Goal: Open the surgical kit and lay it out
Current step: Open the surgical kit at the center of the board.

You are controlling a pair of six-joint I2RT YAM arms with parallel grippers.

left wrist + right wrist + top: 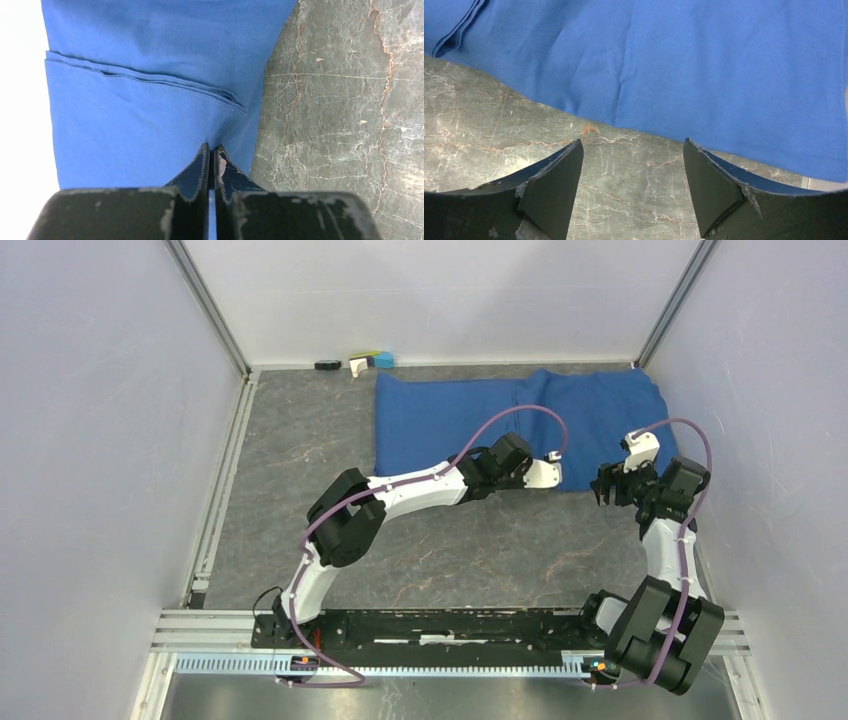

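Left tool [211,150] nips shut on the edge of the blue cloth wrap [150,115] at its tips, set to peel it open, while right tool [631,150] hovers spread wide, hem just ahead.

Pale walls [100,440] around grey marbled tabletop [300,440]

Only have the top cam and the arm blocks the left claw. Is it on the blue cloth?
Observer: Yes. In the left wrist view the left claw is shut on the blue cloth wrap at its near edge, with a sliver of blue between the jaws.
Operator: And the other side?
Observer: The right claw is open over bare table, just short of the cloth, holding nothing.
Operator: Cloth flat by the left one?
Observer: No, a folded layer's edge crosses the cloth just beyond it.
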